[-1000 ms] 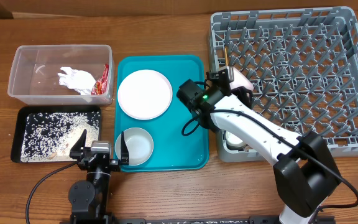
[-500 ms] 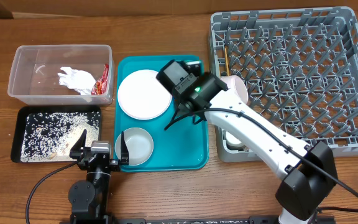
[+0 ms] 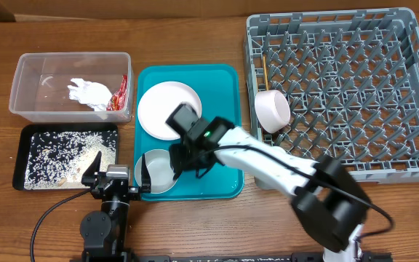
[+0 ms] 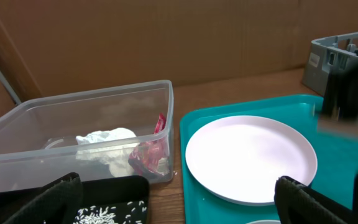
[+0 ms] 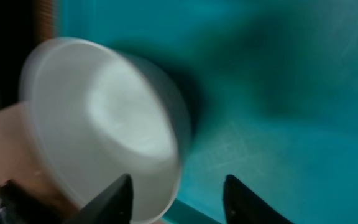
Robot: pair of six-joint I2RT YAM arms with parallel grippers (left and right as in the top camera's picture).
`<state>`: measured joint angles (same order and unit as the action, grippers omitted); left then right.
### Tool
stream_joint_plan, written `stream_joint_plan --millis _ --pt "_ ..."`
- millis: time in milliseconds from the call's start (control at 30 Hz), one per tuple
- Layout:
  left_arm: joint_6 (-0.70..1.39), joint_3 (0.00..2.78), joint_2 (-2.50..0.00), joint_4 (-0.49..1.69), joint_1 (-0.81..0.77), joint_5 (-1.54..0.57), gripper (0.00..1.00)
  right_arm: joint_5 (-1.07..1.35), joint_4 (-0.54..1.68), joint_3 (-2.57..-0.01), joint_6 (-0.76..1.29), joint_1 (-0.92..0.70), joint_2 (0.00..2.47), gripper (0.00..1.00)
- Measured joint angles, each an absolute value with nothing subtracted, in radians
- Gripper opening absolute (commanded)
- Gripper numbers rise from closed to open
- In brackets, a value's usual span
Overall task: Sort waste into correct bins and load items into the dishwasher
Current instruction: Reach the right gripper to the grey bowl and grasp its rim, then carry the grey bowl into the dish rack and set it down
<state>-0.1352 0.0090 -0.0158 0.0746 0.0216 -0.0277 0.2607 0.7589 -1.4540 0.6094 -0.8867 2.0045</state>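
hovering right gripper, fingers spread, holding nothing; white bowl sits on teal tray, front-left corner, just left of the fingertips, rim nearly between them; right arm best placed.

A brown wooden table with visible grain, evenly lit; behind it stands a plain brown cardboard panel.

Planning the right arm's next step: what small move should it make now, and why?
Probably ease the right gripper over the bowl rim, one finger inside, then close. It is open and empty, the bowl sits just beside it on the teal tray, not yet in the rack.
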Motion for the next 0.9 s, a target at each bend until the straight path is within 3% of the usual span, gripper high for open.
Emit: stream_joint_plan --millis 33,100,167,400,500,900 --pt "-0.135 0.009 -0.016 0.075 0.022 -0.027 1.00 0.262 0.753 -1.447 0.614 -0.891 2.021 0.32" --pt "-0.135 0.009 -0.016 0.075 0.022 -0.027 1.00 0.264 0.747 -1.438 0.618 -0.892 2.054 0.10" --pt "-0.135 0.009 -0.016 0.075 0.022 -0.028 1.00 0.262 0.746 -1.433 0.630 -0.889 2.063 0.04" --pt "-0.135 0.009 -0.016 0.075 0.022 -0.027 1.00 0.233 0.844 -1.442 0.640 -0.868 2.054 0.04" --pt "-0.135 0.009 -0.016 0.075 0.022 -0.028 1.00 0.101 0.961 -1.454 0.641 -0.864 2.002 0.04" --pt "-0.135 0.009 -0.016 0.075 0.022 -0.027 1.00 -0.905 1.218 -1.564 0.635 -0.787 1.524 0.04"
